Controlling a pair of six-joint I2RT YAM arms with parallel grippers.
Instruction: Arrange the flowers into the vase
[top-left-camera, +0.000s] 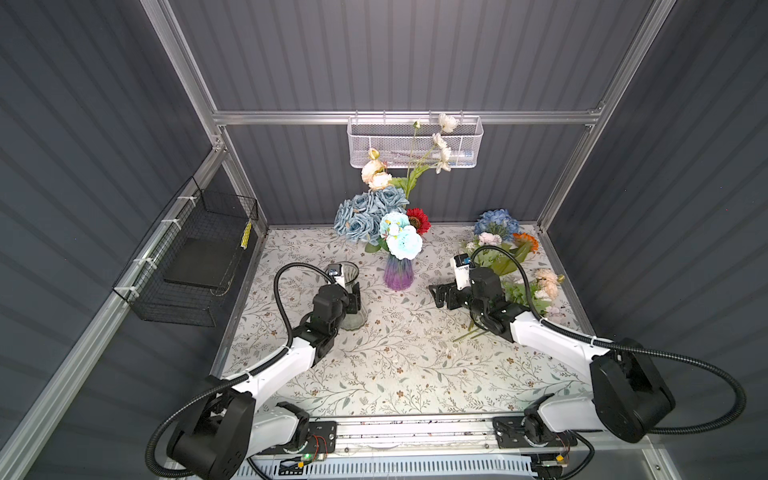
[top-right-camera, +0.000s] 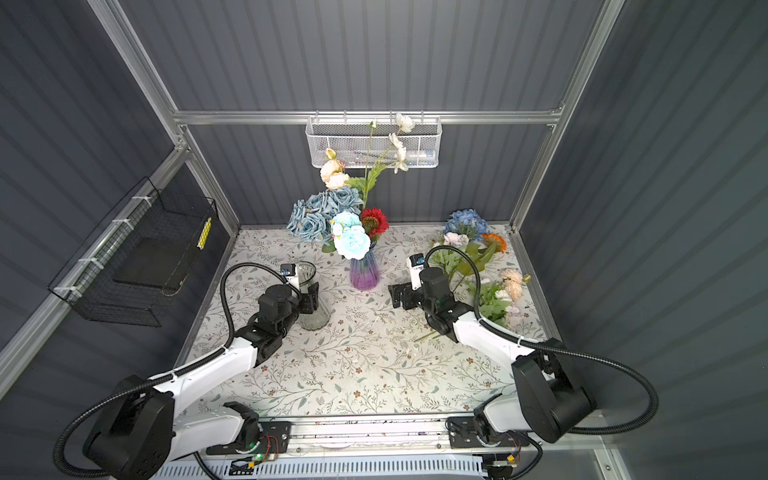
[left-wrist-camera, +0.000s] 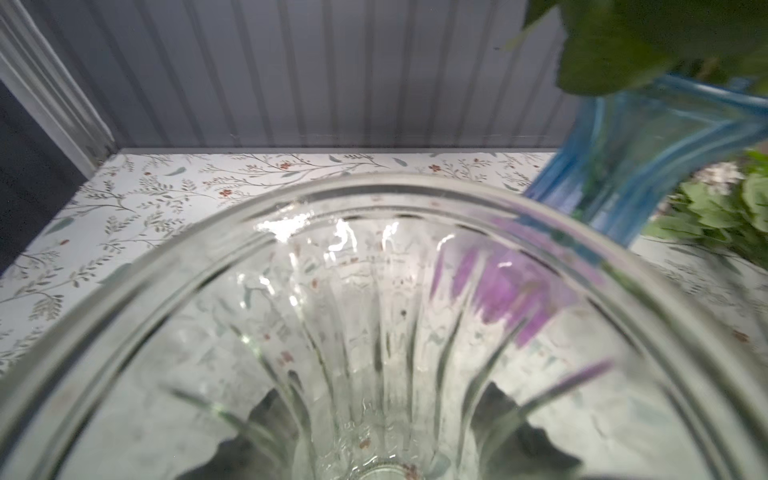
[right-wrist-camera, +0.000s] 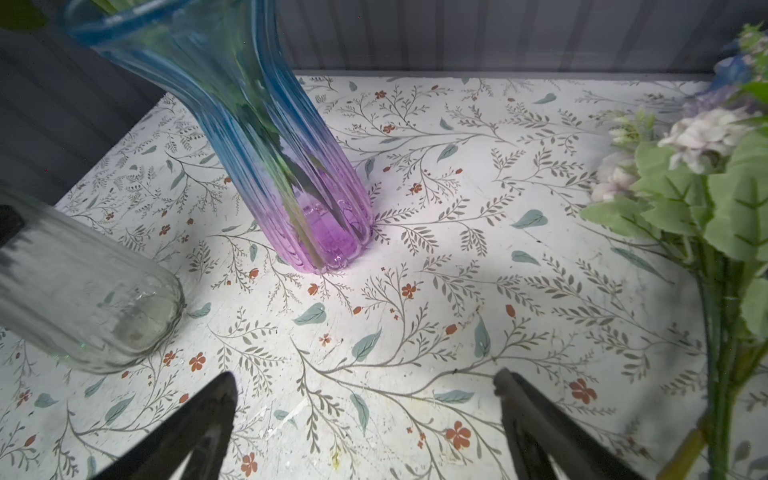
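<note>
Floral-clothed table (top-left-camera: 395, 365): at nine o'clock the clear vase (top-left-camera: 355, 318) is clamped by the left claw (top-left-camera: 353, 298); a filled purple vase (top-left-camera: 398, 272) is seen at twelve. Nearby the right claw (top-left-camera: 437, 297) is held spread and empty; loose flowers (top-left-camera: 496, 222) at three must be grasped by a stem next.

The left arm (top-left-camera: 291, 357) and right arm (top-left-camera: 536, 328) are cased in white shells, joined by bulky black joint housings (top-left-camera: 627, 399). Black corrugated cables (top-left-camera: 277, 286) are run along both. The right gripper (right-wrist-camera: 365, 374) is fitted with two black tapered fingers (right-wrist-camera: 195, 432).
</note>
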